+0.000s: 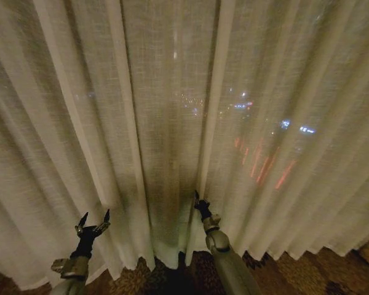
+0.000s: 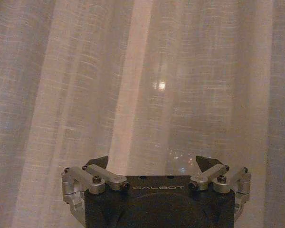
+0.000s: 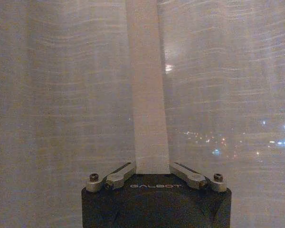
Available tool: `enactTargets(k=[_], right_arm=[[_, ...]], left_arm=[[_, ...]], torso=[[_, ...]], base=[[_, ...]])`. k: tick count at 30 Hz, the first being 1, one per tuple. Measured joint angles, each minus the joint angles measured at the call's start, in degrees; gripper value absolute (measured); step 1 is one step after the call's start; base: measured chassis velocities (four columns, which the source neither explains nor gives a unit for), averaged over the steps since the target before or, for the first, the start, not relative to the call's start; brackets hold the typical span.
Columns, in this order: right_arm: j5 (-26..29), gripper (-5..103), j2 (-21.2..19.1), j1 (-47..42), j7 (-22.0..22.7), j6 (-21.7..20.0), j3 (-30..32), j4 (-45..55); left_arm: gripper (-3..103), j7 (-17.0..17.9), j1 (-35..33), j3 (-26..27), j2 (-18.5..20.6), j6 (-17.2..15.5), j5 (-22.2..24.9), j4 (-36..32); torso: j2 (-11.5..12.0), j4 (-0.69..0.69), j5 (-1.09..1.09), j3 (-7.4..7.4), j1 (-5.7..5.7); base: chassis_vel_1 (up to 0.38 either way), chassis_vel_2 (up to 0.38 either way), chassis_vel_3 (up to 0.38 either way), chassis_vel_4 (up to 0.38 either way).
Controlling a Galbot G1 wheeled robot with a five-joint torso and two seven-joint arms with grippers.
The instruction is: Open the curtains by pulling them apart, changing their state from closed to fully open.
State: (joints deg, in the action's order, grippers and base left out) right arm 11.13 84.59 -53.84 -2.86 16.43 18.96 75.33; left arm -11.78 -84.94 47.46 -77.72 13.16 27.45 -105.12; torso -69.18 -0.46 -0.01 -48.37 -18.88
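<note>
Curtains closed, unparted; right gripper at lower centre clamping hem; left gripper spread wide, lower left.

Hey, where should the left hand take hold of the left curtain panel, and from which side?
Best bet is the left curtain panel's inner vertical hem, the stiffer doubled strip by the centre gap. Come straight in from the room side, fingers either side of that edge. The left hand hangs open, short of the fabric, further left. The right hand already pinches its panel's matching hem that way.
</note>
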Motion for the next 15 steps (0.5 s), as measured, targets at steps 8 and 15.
enactTargets(k=[8,15], right_arm=[[0.1,0,-0.2,0.2,-0.6,0.0,0.3,-0.9],[0.2,0,0.1,1.5,-1.8,0.4,0.3,-2.4]], left_arm=[[100,0.0,0.0,0.0,0.0,0.0,0.0,0.0],[100,0.0,0.0,0.0,0.0,0.0,0.0,0.0]], torso=[[0.0,0.0,0.01,0.0,0.0],[0.0,0.0,0.0,0.0,0.0]], base=[[-0.183,-0.186,0.184,0.183],[-0.291,-0.296,0.282,0.289]])
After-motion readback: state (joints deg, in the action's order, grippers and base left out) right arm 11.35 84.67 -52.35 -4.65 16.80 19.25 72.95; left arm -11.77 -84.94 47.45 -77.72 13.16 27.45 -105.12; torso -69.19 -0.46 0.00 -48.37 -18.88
